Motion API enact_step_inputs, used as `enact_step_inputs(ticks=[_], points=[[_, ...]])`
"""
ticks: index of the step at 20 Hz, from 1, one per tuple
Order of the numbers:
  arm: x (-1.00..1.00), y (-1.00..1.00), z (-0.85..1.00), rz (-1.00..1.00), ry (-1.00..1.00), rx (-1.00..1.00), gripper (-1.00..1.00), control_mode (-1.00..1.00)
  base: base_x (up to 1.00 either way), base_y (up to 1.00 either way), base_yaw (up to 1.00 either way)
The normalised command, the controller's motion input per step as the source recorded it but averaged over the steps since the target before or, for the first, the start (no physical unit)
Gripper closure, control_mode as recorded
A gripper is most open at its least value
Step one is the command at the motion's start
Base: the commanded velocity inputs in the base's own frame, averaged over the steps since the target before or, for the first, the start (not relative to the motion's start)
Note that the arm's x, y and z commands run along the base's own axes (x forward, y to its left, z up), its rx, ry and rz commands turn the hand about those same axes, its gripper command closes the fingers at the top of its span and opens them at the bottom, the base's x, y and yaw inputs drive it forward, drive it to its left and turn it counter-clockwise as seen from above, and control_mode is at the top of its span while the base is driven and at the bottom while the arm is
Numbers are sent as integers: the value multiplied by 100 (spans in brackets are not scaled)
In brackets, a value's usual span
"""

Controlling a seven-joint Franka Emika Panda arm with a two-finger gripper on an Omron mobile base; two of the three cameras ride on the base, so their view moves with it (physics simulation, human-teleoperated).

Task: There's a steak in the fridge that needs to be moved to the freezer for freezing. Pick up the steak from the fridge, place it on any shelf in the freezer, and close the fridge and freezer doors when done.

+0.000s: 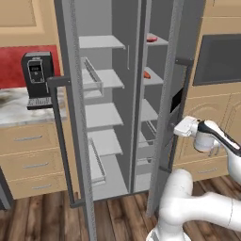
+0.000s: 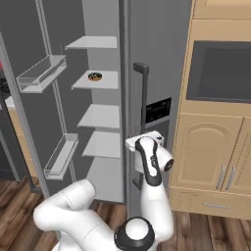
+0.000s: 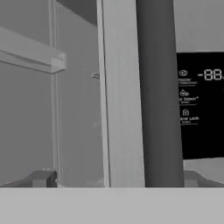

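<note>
The pincer (image 3: 114, 178) straddles the freezer door's (image 3: 120, 109) upright handle, fingers spread, holding nothing. The door handle (image 3: 158, 96) runs vertically just right of centre.

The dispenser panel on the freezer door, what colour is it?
Black, with pale display markings; the dispenser panel shows best in the hand view.

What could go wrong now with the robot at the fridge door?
The open gripper straddles the dark bar handle of the grey dispenser door without clamping it, so it might slip off when it moves. The wide plain grey door stands fully open and may get forgotten.
</note>
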Motion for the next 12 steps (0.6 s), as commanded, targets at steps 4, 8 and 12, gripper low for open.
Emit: enact_step_inputs(ticks=[4,8,12], points=[[0,100,0,-2,15,-1,-100,-100,0,0,0],[4,100,0,0,13,0,-100,-100,0,0,0],[16,100,0,0,2,0,-100,-100,0,0,0]])
